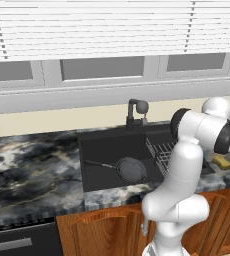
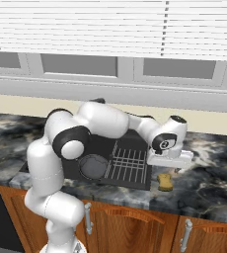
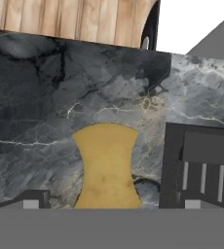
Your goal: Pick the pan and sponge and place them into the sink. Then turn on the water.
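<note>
- The dark marble counter (image 1: pixel 32 165) runs along the wall under the white window blinds (image 1: pixel 112 27).
- The big black sink (image 1: pixel 104 150) is sunk into the counter, with the black tap (image 1: pixel 136 112) standing at its back edge.
- The round dark grey frying pan (image 1: pixel 132 169) lies flat on the floor of the sink. Its long thin handle points to the left.
- Next to the pan, on the right side of the sink, sits the grey wire dish rack (image 2: pixel 129 163).
- In the right base view the pan (image 2: pixel 92 166) is just left of that rack.
- The white robot arm (image 1: pixel 184 170) bends over the sink and reaches out to the right.
- The small yellow sponge block (image 2: pixel 165 182) lies on the counter just to the right of the sink, near the front edge. It is not in the sink yet.
- The two-finger claw (image 2: pixel 170 167) hangs right above the sponge. Its jaws are spread wide apart and it holds nothing.
- In the hand view the sponge (image 3: pixel 106 165) lies flat on the marble between the two dark finger tips (image 3: pixel 33 199), and they are not touching it.
- The brown wooden cupboard doors (image 2: pixel 135 230) are below the counter.
</note>
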Available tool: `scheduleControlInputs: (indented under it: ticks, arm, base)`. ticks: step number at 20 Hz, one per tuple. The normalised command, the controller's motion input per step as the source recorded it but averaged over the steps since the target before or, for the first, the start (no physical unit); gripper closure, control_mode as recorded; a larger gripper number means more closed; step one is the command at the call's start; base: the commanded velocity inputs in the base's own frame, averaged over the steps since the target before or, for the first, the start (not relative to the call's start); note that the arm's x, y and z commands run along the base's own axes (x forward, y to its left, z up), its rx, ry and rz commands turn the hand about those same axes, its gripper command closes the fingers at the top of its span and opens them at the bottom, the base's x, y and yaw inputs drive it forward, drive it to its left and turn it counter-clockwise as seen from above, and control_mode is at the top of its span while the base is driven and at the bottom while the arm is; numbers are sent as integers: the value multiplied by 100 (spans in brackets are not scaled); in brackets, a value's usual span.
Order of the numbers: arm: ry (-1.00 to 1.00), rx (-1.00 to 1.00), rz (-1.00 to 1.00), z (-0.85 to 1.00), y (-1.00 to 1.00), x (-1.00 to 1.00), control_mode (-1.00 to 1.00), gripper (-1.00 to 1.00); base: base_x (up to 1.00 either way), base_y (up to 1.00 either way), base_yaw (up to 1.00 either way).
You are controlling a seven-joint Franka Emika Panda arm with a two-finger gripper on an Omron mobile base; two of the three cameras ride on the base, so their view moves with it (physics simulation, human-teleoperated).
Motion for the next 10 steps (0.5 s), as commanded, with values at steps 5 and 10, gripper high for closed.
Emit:
scheduleControlInputs:
  ticks: [5, 10]
  arm:
    - [-3, 0, 0, -17, 0, 2, -100, -100]
    - [-3, -1, 0, -15, 0, 3, -100, -100]
  base:
    - [0, 0, 0]
    - [0, 0, 0]
